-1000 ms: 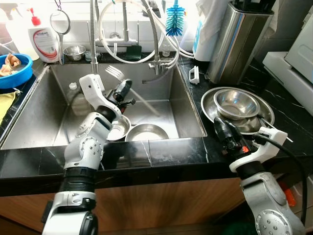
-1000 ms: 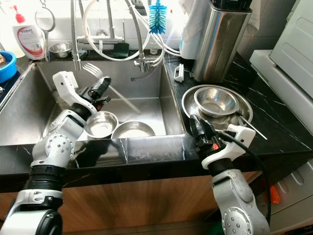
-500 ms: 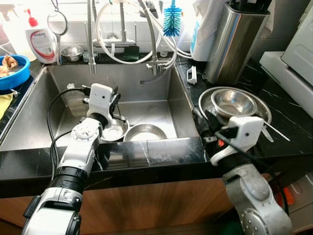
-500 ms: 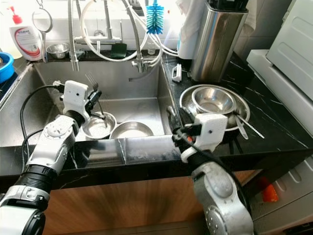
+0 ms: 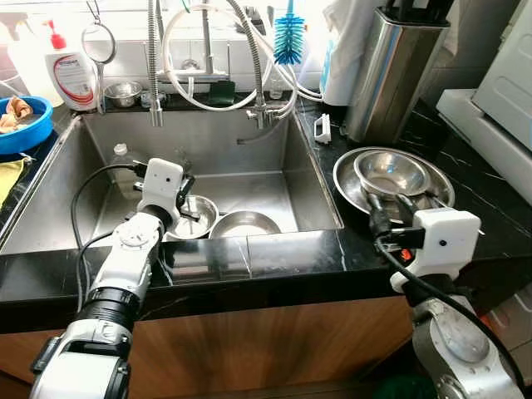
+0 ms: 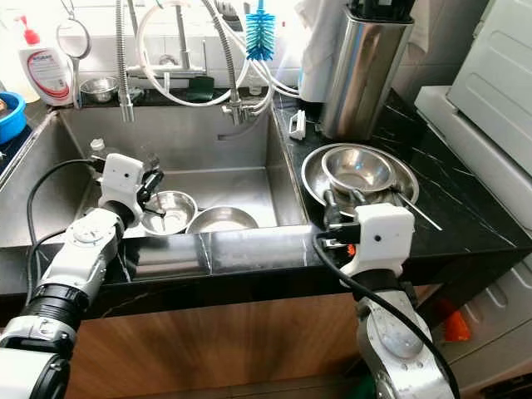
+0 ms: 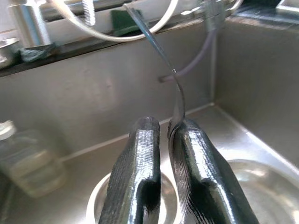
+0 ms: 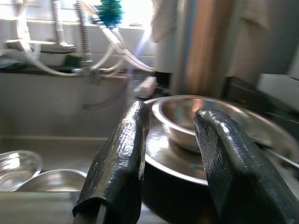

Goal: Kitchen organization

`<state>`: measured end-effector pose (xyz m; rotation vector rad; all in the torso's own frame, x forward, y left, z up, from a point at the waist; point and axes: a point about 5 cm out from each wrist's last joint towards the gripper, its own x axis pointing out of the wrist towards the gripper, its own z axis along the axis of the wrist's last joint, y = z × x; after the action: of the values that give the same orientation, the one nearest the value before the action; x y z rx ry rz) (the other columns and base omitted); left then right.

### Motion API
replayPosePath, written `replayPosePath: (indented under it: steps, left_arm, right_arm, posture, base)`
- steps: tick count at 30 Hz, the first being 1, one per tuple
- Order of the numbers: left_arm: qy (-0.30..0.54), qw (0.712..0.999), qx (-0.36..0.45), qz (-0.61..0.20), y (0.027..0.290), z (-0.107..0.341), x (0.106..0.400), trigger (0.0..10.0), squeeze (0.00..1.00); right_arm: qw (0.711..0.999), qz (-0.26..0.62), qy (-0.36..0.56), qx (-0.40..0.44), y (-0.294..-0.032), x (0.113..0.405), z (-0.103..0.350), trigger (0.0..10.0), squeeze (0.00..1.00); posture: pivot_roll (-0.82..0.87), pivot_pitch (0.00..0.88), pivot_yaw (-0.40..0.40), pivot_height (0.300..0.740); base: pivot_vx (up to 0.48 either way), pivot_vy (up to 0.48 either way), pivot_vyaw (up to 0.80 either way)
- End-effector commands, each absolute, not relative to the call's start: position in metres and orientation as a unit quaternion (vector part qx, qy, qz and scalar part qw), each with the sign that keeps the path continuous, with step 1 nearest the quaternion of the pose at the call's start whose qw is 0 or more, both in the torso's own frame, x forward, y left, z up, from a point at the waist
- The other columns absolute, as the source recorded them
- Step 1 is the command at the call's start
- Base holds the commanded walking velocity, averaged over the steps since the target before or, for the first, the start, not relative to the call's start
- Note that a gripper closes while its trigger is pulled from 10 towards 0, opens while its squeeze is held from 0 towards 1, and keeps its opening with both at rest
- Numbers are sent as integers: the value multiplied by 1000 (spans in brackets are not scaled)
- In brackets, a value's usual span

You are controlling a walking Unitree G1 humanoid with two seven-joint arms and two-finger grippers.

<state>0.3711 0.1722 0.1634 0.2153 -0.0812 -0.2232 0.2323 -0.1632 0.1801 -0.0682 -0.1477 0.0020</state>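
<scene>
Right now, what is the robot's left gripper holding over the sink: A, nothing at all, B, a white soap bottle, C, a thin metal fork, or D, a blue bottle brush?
C: in the left wrist view the left gripper is shut on the handle of a thin metal fork, above the small steel bowl in the stainless sink.

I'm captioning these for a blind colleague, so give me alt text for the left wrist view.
The left gripper pinches a fork by its handle, tines pointing up and away, above a steel bowl in the sink. A small bottle stands beside the bowl, and hoses run along the ledge behind.
</scene>
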Motion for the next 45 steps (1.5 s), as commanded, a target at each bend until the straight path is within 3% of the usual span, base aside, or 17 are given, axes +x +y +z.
replayPosePath:
  steps: [1, 5, 14, 15, 16, 17, 21, 22, 33, 36, 39, 44, 45]
  left_arm:
    - [-43, 986, 112, -115, 170, 165, 372, 10000, 1000]
    - [-40, 985, 107, -128, 164, 160, 371, 10000, 1000]
    - [-41, 984, 116, -130, 159, 158, 370, 10000, 984]
    - [-41, 984, 115, -130, 159, 158, 370, 10000, 247]
    - [-41, 984, 116, -131, 159, 158, 370, 10000, 90]
    - [-41, 984, 117, -131, 159, 158, 371, 10000, 0]
    - [-43, 984, 110, -134, 159, 159, 371, 10000, 0]
    - [-44, 984, 106, -134, 159, 159, 371, 10000, 1000]
    - [-50, 984, 114, -129, 159, 162, 373, 10000, 1000]
    - [-47, 987, 90, -125, 159, 162, 374, 10000, 1000]
    - [-33, 995, -14, -93, 166, 166, 378, 10000, 1000]
    - [-35, 996, -25, -84, 168, 170, 380, 10000, 1000]
    - [-36, 996, -14, -82, 169, 171, 380, 10000, 416]
  right_arm:
    - [996, -32, -75, -42, -172, 232, 178, 10000, 0]
    - [993, -90, -65, -39, -189, 229, 168, 10000, 0]
    - [990, -121, -64, -32, -199, 227, 165, 10000, 0]
    - [990, -123, -64, -32, -200, 227, 165, 10000, 0]
    - [990, -125, -65, -32, -200, 227, 164, 10000, 0]
    - [989, -125, -65, -32, -200, 227, 164, 10000, 0]
    - [989, -127, -67, -29, -200, 226, 164, 10000, 0]
    - [989, -127, -68, -28, -200, 226, 164, 10000, 0]
    - [989, -126, -68, -25, -200, 226, 163, 10000, 0]
    - [989, -126, -66, -27, -200, 226, 163, 10000, 0]
    - [990, -125, -64, -24, -200, 226, 163, 10000, 0]
    - [990, -122, -62, -23, -200, 227, 162, 10000, 0]
    - [990, -121, -63, -23, -200, 228, 163, 10000, 0]
  posture:
    - [-25, 45, -44, 740]
    - [-23, 50, -45, 740]
    - [-29, 61, -45, 740]
    - [-30, 61, -45, 740]
    - [-30, 61, -45, 740]
    - [-31, 62, -43, 740]
    - [-31, 64, -42, 740]
    - [-31, 64, -42, 740]
    - [-27, 63, -45, 740]
    - [-29, 60, -47, 740]
    - [-31, 59, -48, 740]
    - [-26, 54, -50, 740]
    - [-26, 54, -50, 740]
  base:
    - [0, 0, 0]
    - [0, 0, 0]
    - [0, 0, 0]
    - [0, 0, 0]
    - [0, 0, 0]
    - [0, 0, 0]
    - [0, 0, 0]
    - [0, 0, 0]
    - [0, 0, 0]
    - [0, 0, 0]
    - [0, 0, 0]
    - [0, 0, 0]
    - [0, 0, 0]
